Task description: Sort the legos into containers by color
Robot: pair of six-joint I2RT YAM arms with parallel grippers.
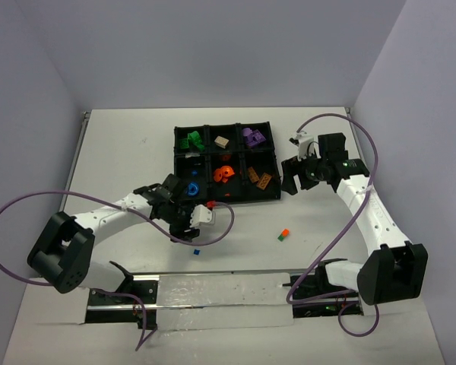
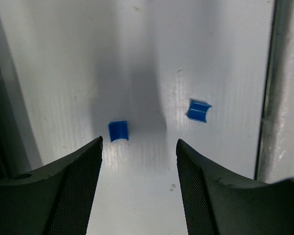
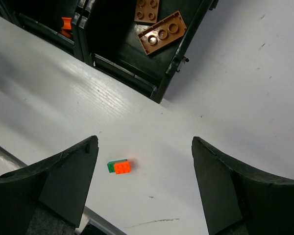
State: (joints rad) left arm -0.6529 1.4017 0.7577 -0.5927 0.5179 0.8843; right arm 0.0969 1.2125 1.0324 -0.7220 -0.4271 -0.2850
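The black six-compartment tray holds green, tan and purple legos in its far row, and blue, orange and brown ones in its near row. My left gripper is open and empty, low over the table in front of the tray. In the left wrist view two small blue pieces lie just beyond its fingertips. My right gripper is open and empty beside the tray's right corner. An orange brick joined to a green one lies below it.
The orange and green pair lies on the bare table right of centre, and one blue piece sits near the front edge. The tray's corner wall and brown bricks show in the right wrist view. A metal strip runs along the near edge.
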